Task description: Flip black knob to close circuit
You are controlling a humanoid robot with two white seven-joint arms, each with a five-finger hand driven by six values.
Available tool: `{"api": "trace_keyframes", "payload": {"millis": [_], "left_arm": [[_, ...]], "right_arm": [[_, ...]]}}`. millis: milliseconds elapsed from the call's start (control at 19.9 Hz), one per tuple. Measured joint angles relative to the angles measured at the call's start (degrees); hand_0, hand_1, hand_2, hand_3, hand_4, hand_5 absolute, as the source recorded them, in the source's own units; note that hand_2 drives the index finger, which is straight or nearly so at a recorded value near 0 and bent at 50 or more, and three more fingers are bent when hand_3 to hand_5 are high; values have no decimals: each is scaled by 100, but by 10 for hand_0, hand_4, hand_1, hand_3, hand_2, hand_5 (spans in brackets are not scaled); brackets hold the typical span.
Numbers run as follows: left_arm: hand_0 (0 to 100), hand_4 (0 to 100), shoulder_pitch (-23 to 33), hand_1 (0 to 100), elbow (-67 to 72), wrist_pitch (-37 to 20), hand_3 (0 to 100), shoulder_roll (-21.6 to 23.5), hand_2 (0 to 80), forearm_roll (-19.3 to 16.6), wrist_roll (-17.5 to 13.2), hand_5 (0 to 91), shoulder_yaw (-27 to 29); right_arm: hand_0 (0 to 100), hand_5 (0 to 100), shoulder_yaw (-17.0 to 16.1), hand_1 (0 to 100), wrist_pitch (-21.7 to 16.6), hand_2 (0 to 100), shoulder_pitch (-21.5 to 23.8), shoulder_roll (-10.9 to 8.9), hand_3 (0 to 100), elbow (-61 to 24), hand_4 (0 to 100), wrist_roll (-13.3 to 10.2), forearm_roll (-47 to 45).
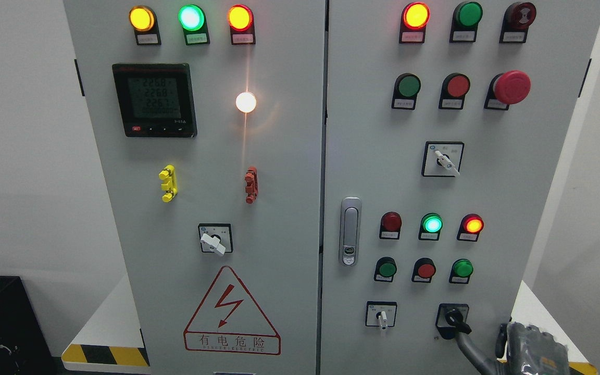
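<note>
Fingers (462, 341) of the right hand (524, 344), grey and entering at the lower right of the frame, reach up-left to the small black rotary knob (453, 316) on the grey metal cabinet door (487, 182); one slim finger touches the knob's lower edge, though whether the others curl or spread cannot be told. The knob sits low on the right door, right of a white-handled selector switch (382, 315).

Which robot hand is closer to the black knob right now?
Right. The right robot hand sits just lower right of the black knob, a finger reaching up to it. The left is out of view.
</note>
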Motion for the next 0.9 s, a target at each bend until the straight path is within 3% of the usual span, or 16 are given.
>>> {"api": "trace_keyframes", "payload": {"millis": [401,703,903], "left_arm": [[120,0,0,556,0,0,0,0,0,0,0,0,0],[120,0,0,556,0,0,0,0,0,0,0,0,0],[120,0,0,556,0,0,0,0,0,0,0,0,0]], "right_arm": [[0,934,141,14,0,861,77,-9,1000,-53,894,-3,-77],[0,932,312,16,-6,861,195,-14,1000,-99,895,-192,-97],[0,931,456,20,-2,859,259,-15,1000,-125,893,-149,-102]]}}
